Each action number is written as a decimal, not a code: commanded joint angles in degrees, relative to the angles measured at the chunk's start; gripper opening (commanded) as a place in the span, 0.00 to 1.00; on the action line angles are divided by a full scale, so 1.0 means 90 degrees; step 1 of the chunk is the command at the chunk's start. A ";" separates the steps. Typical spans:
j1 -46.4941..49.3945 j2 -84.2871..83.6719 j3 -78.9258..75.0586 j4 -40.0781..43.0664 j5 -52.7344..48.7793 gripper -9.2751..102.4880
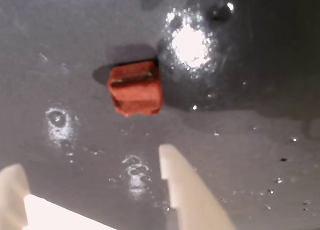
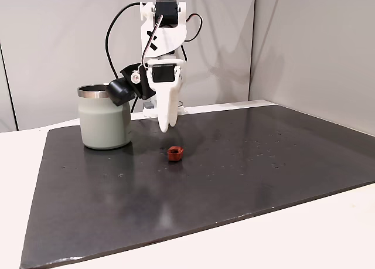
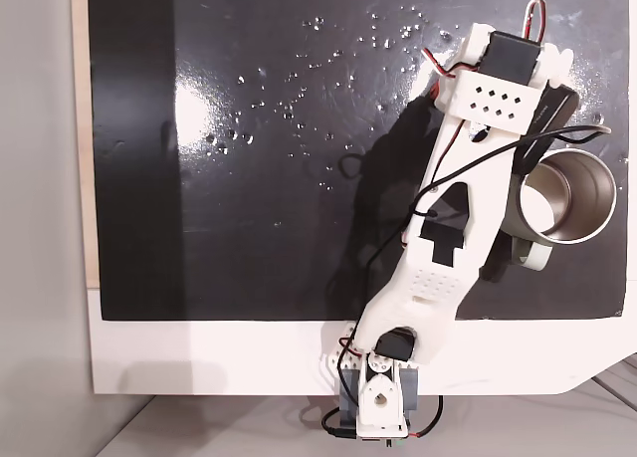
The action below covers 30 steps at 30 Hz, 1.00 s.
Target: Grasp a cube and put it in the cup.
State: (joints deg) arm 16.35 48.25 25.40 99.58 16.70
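One cube (image 2: pixel 175 153), one cup (image 2: pixel 105 117), one arm (image 2: pixel 162 58), one dark mat (image 2: pixel 252 163).

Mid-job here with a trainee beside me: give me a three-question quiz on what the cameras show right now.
1. True or false: the cube is already inside the cup.
2. In the wrist view, the gripper has its fingers: A) closed on the cube, B) apart, with the cube beyond their tips, C) inside the cup.
3. In the side-on fixed view, on which side of the cube does the cup stand?

Key: 1 false, the cube lies on the dark mat; 2 B; 3 left.
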 commanded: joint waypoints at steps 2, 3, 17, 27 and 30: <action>0.0088 -0.0566 -0.1250 0.0371 -0.0146 0.35; 0.0088 -0.0645 -0.1309 0.0371 -0.0166 0.35; -0.0088 -0.1543 -0.1924 0.0381 -0.0254 0.36; -0.0264 -0.2100 -0.2393 0.0381 -0.0332 0.35; -0.0264 -0.2178 -0.2393 0.0391 -0.0322 0.35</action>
State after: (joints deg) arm 14.33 28.04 7.38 102.39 14.24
